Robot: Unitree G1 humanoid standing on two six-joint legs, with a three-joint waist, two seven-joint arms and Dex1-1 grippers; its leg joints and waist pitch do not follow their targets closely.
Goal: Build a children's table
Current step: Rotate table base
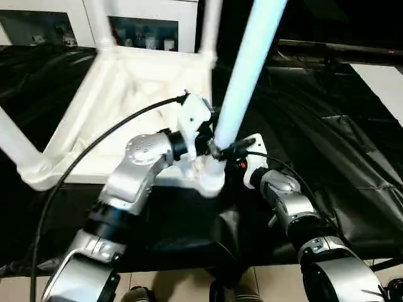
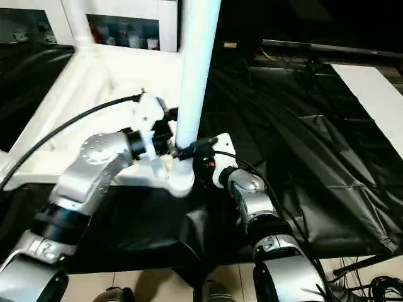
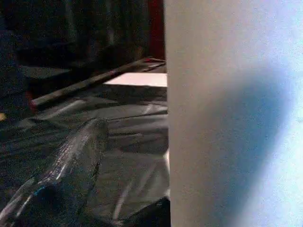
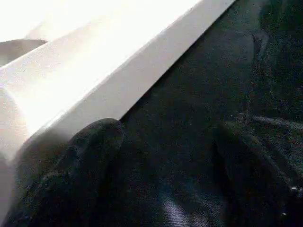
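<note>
Here the white tabletop [image 1: 126, 107] lies upside down on a black plastic sheet [image 1: 327, 145], ribbed underside facing up, with white tubular legs rising from its corner sockets. The nearest leg [image 1: 242, 75] stands upright in the near corner socket [image 1: 211, 179], directly in front of the robot; another leg [image 1: 16, 145] slants up from the left corner, and two more, a far left leg [image 1: 101, 22] and a far right leg [image 1: 211, 25], stand at the rear corners. The left gripper [image 1: 204, 135] reaches in from the left and is at the nearest leg, well above the socket; its fingers stand wide apart, and whether they press the tube cannot be told. In the left wrist view that leg [image 3: 232, 113] appears as a broad white column very close to the camera. The right gripper [image 1: 236, 151] meets the same leg's base from the right, its fingers [image 4: 80, 165] about half open beside the tabletop edge [image 4: 118, 80]. A flat white board [image 2: 378, 94] lies on the sheet, well apart to the right.
</note>
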